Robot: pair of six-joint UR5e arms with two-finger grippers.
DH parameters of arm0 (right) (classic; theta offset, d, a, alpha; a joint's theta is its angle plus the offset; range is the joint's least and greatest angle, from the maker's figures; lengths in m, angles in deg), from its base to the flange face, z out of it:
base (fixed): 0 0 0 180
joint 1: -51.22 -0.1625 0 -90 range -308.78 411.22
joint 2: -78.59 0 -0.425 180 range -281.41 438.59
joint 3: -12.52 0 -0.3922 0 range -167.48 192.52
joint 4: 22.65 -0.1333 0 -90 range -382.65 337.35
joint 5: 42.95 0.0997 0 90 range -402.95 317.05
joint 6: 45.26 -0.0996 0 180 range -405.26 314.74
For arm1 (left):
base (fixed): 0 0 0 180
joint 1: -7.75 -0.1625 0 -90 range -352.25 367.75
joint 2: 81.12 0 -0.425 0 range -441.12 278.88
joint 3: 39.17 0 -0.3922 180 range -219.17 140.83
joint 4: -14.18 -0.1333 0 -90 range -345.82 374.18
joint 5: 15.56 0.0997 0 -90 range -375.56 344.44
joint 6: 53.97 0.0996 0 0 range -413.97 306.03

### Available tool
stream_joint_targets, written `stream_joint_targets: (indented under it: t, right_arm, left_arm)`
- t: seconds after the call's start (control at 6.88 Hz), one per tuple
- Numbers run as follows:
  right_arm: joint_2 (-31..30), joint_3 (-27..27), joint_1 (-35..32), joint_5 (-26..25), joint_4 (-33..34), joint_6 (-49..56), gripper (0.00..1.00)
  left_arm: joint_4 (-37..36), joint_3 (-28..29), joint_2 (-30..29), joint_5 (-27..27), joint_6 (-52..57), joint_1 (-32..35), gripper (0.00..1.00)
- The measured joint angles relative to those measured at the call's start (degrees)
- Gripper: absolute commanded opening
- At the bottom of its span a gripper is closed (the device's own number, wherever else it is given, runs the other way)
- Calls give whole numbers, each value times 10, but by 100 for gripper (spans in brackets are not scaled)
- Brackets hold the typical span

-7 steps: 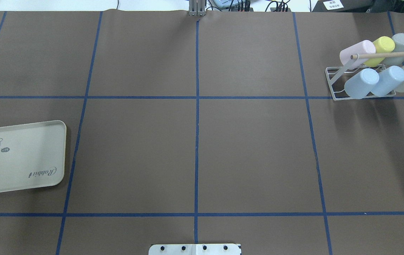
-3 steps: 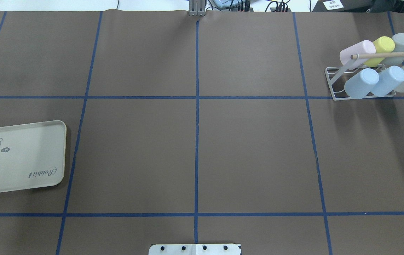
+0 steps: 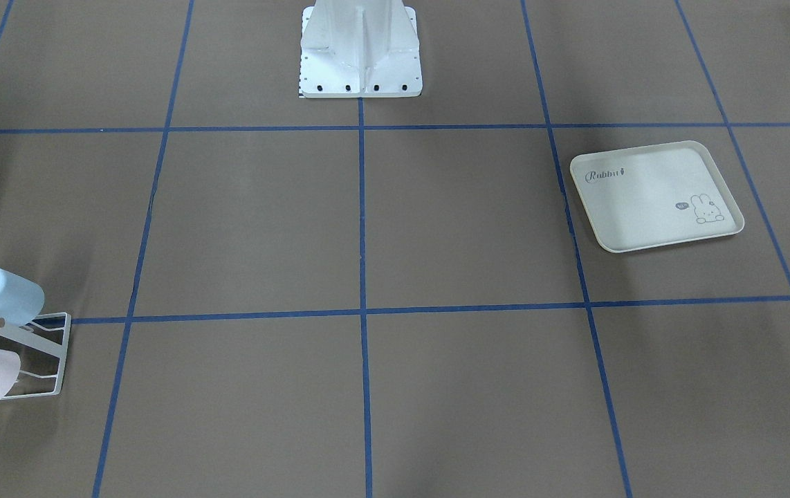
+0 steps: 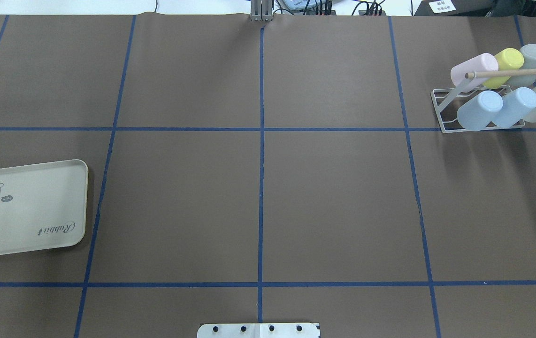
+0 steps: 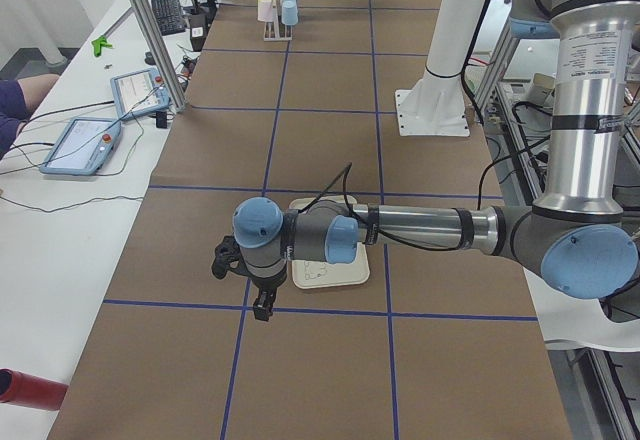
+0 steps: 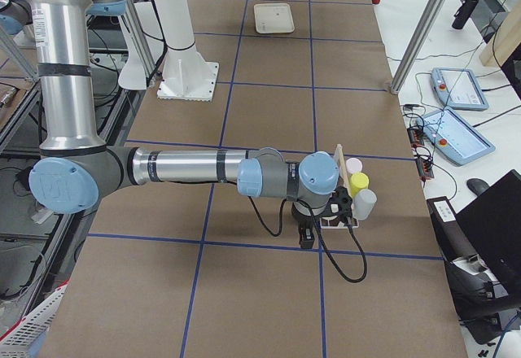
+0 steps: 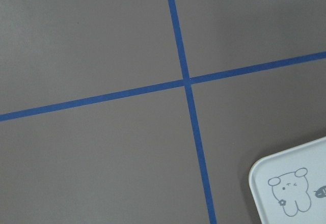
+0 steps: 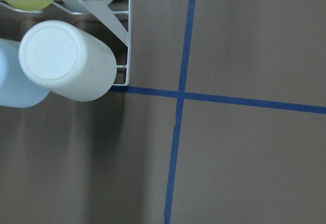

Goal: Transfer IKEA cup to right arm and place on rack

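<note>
The white wire rack [image 4: 438,100] with its wooden dowel [image 4: 516,72] stands at the far right of the table. Several IKEA cups rest upturned on it, among them a pink one [image 4: 474,68], a yellow one [image 4: 507,60] and a blue one [image 4: 479,110]. The right wrist view shows a cream cup [image 8: 66,58] and the rack's corner [image 8: 127,30]. My right gripper [image 6: 307,234], on the right arm [image 6: 187,167], hangs just beside the rack; I cannot tell whether it is open or shut. My left gripper [image 5: 262,305] hovers by the tray; its state cannot be told either.
A cream rabbit-print tray [image 4: 38,188] lies at the table's left with nothing on it, its corner showing in the left wrist view [image 7: 310,158]. The robot's white base [image 3: 360,48] stands at the near middle edge. Blue tape lines grid the brown table.
</note>
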Motion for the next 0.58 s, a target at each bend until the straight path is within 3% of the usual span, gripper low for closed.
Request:
stream_joint_targets:
  t: [0.58]
  right_arm:
    - [-5, -14, -7, -47, -2, 12, 100]
  left_arm:
    - [1, -1, 4, -1, -2, 0, 100]
